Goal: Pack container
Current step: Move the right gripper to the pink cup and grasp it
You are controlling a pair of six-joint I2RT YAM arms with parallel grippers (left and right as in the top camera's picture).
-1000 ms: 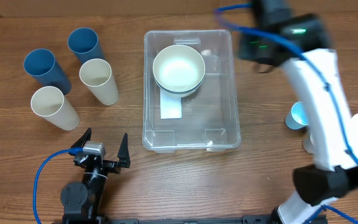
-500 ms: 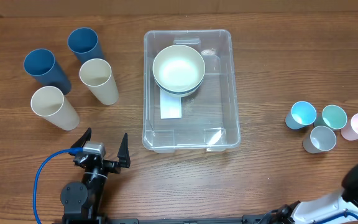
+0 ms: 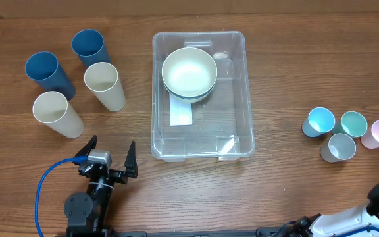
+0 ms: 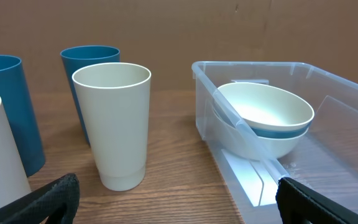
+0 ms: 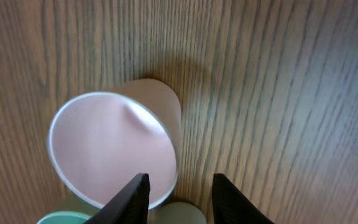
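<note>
Right wrist: right claw [image 5: 178, 198] has left the container [image 3: 199, 33] for the pink cup [image 5: 110, 149], jaws parted astride its rim, so a cup pick is likely next. Left claw [image 3: 110, 150] wide.

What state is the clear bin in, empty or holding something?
Holding something: the container has stacked bowls at one end; its other end is bare.

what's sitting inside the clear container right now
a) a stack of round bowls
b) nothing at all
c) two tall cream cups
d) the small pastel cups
A: a stack of round bowls sits at the far end of the container, while all the cups stand outside it on the table.
</note>
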